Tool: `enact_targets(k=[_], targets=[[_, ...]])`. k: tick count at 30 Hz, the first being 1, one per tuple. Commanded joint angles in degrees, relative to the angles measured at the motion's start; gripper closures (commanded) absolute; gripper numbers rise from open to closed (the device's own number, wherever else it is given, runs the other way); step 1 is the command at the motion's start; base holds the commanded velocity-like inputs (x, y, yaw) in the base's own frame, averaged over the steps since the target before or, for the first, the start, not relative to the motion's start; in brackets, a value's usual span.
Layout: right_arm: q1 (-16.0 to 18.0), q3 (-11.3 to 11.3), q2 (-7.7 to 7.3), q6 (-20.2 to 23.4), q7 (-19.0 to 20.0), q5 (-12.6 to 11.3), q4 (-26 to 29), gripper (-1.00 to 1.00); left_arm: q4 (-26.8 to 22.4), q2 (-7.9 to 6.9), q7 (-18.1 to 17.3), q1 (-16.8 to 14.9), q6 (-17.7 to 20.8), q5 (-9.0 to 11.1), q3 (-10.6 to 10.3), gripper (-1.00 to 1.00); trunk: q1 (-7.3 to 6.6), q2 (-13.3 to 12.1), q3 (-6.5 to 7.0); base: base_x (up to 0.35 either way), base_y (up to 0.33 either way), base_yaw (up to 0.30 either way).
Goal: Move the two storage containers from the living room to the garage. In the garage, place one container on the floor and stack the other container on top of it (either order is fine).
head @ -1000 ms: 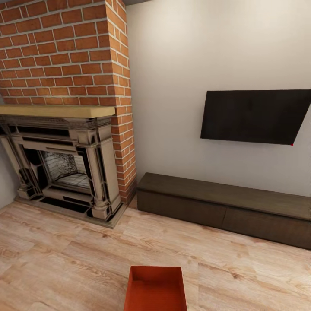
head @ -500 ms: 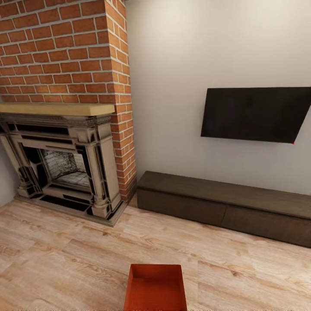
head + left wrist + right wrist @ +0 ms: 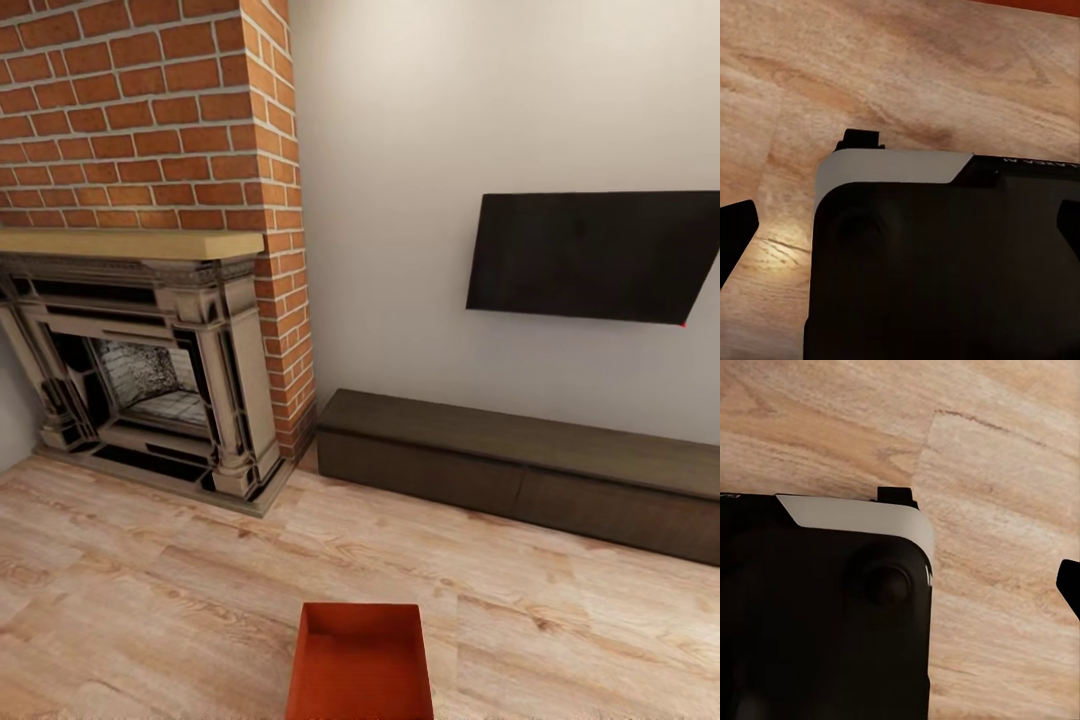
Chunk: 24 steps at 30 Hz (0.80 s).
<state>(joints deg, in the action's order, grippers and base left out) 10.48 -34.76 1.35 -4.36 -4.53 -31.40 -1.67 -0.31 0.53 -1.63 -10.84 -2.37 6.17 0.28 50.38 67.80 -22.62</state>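
While I face the living room wall, one orange-red storage container [image 3: 360, 660] sits on the light wood-plank floor [image 3: 150, 600] at the bottom centre of my head view, open side up. Whether either end effector is open or closed, I cannot tell: my wrist views show mostly dark housing over planks. Farther back stand the long low dark cabinet [image 3: 520, 470], the brick fireplace [image 3: 140, 380] at left, and the black TV [image 3: 595, 255] at upper right.

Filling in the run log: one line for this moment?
room: living room | storage container on wood floor, ungrasped | fireplace ahead-left | grippers: cannot tell
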Motion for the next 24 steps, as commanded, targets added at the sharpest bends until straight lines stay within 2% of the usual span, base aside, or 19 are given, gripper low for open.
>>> enact_targets(k=[1, 24], targets=[[0.1, -0.5, 0.05, -0.3, 0.0, -0.5, -0.2, -1.0, 0.1, 0.0, -0.2, 0.0, -0.2, 0.6, 0.0, -1.0, 0.0, 0.0, -0.16, 0.0, 0.0, 0.0], [0.1, -0.6, -0.34, -0.4, 0.0, -0.3, -0.2, -1.0, -0.1, 0.02, -0.1, -0.1, -0.2, 0.1, -0.1, -1.0, 0.0, 0.0, -2.27, 0.0, 0.0, 0.0]])
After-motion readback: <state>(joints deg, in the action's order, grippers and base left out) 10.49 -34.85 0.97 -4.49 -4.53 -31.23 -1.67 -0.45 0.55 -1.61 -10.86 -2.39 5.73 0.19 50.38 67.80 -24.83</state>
